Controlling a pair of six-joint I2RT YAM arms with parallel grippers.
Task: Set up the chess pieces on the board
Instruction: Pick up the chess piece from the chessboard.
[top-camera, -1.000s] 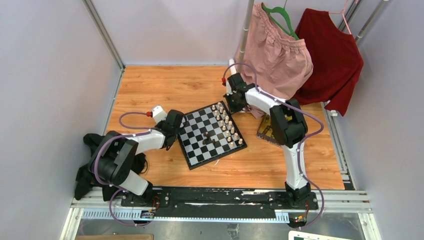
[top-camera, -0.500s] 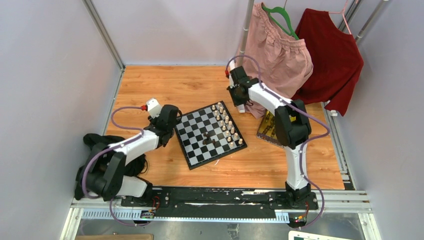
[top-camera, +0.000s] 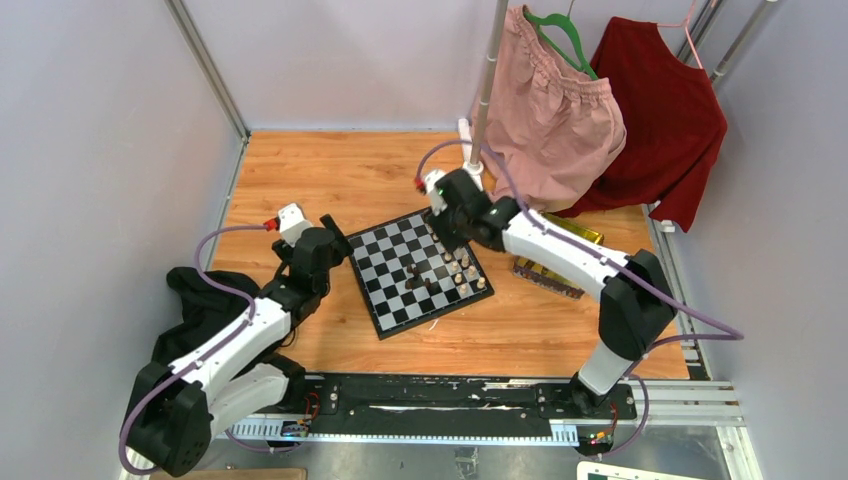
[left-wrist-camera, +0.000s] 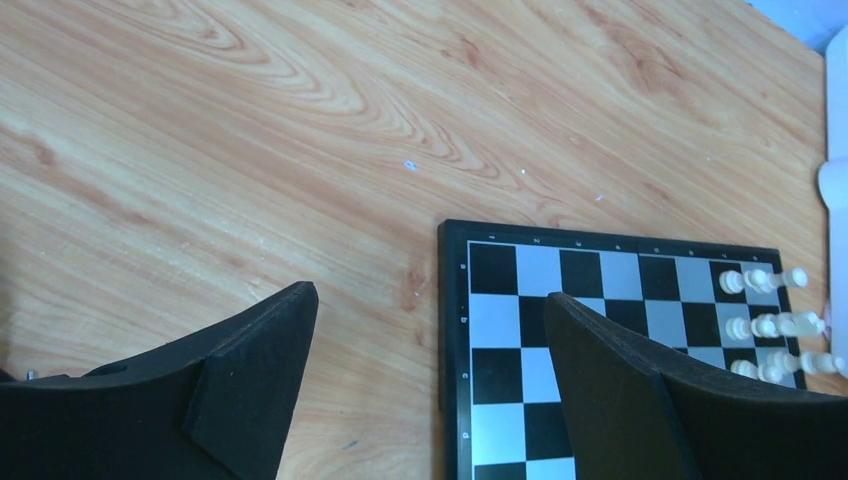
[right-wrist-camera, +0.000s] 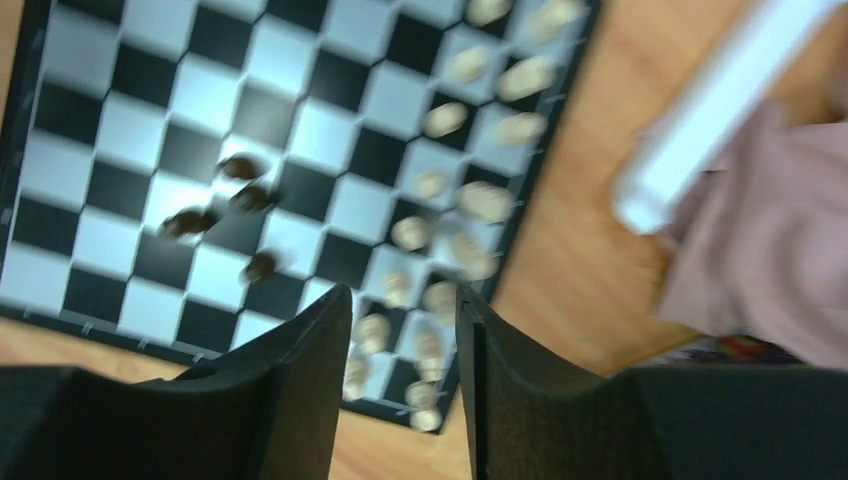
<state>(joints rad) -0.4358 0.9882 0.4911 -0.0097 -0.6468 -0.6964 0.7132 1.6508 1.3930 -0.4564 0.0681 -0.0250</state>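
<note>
Here we see the board (top-camera: 400, 285) lying slantwise on the wooden desk (top-camera: 330, 170), between the two arms. A small cluster of the chess pieces (top-camera: 417, 276) stands near the middle of the board, loosely grouped rather than in a row. The right wrist view is blurred, but there we count four of them on neighbouring squares (right-wrist-camera: 240, 200). Cream-white pieces (top-camera: 458, 262) fill two rows along the board's right-hand edge, and a few of them show at the far side of the left wrist view (left-wrist-camera: 775, 320).

The left gripper (top-camera: 338, 235) sits just off the board's left corner. From its own camera we find it released (left-wrist-camera: 430, 300), the jaws wide apart with nothing between them. One finger (left-wrist-camera: 250, 385) is over bare wood and the other finger (left-wrist-camera: 620, 400) is over the board's edge squares (left-wrist-camera: 600, 300).

The right gripper (top-camera: 450, 232) hangs over the far corner of the board, above the cream-white rows. In its wrist view it is also released (right-wrist-camera: 402, 293), with a narrower gap and nothing gripped. Through the gap we see only pieces standing on the board (right-wrist-camera: 150, 130).

A gold tray (top-camera: 565, 235) lies on the desk to the right of the board, partly hidden by the right arm. A pink garment (top-camera: 545, 100) and a red garment (top-camera: 665, 110) hang at the back right.
</note>
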